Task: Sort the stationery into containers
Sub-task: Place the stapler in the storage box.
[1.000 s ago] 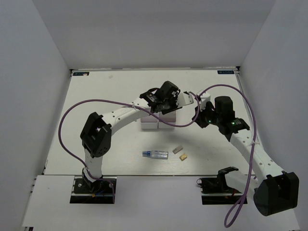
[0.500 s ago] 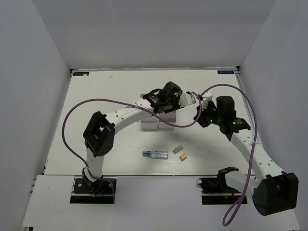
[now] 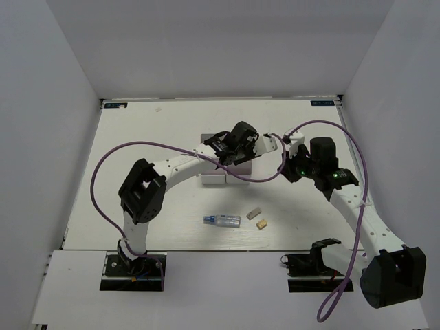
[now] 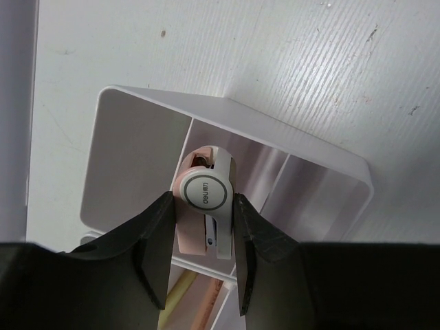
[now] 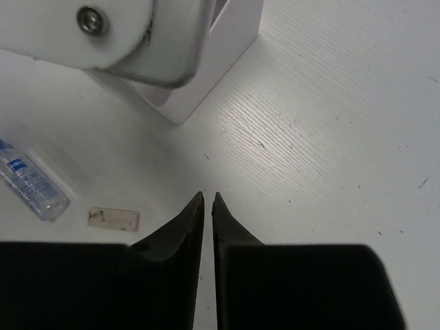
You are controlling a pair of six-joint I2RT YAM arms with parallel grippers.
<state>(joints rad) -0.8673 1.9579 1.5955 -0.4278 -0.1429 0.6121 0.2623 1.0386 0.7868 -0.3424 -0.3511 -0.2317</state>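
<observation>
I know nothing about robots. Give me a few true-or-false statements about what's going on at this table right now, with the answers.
1. The left gripper holds a pink and white stapler over a box. True.
2. The right gripper holds an eraser. False: its fingers are shut on nothing, over the table.
3. The tube lies on the table, outside the boxes. True.
4. Every eraser is in a box. False: two erasers lie on the table beside the tube.
</observation>
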